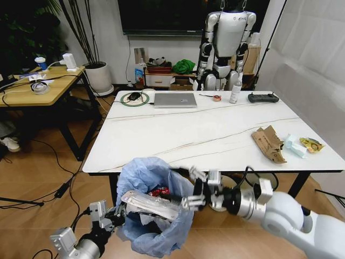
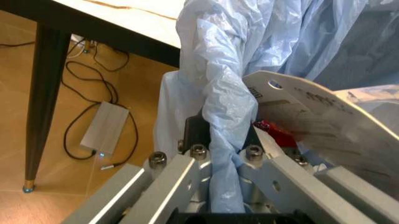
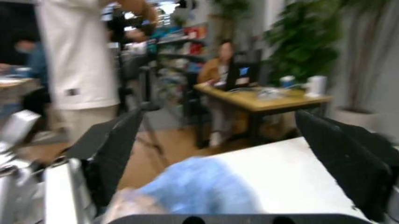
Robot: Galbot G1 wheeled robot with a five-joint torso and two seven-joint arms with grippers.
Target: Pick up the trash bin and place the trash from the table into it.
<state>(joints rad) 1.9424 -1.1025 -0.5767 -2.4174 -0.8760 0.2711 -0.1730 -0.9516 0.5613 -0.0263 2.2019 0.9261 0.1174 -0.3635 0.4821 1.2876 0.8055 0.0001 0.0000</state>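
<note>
Two claws are at work below the near edge of the bench (image 1: 215,135). Our left claw (image 1: 108,215) pinches the bunched rim of the blue bag lining the trash bin (image 1: 153,208), fingers (image 2: 187,172) closed tight on the plastic, and holds the bin up in front of the bench, just under its edge. Our right claw (image 1: 198,189) hangs over the right rim of the bin with its pads (image 3: 115,154) spread wide and nothing between them; a silvery-white flat wrapper (image 1: 148,205) lies slantwise across the bin's mouth, and something red, likely the crushed can (image 1: 160,191), shows beneath it. What remains of the trash sits together near the right end of the bench: a torn piece of brown cardboard (image 1: 268,143), a pale blue scrap (image 1: 294,145) and a small yellow wrapper (image 1: 311,144). These lie forward and to the right of the right claw, well apart from the bin, so we judge the right arm much the nearer; the cardboard's long axis runs roughly front to back. At the far side rest a silver laptop (image 1: 174,100), a black controller (image 1: 263,98) and a white bottle (image 1: 235,90). Beyond, a humanoid robot (image 1: 226,38) hangs by a dark screen, a wooden-topped desk (image 1: 40,86) stands left, and cables trail over the wood floor.
</note>
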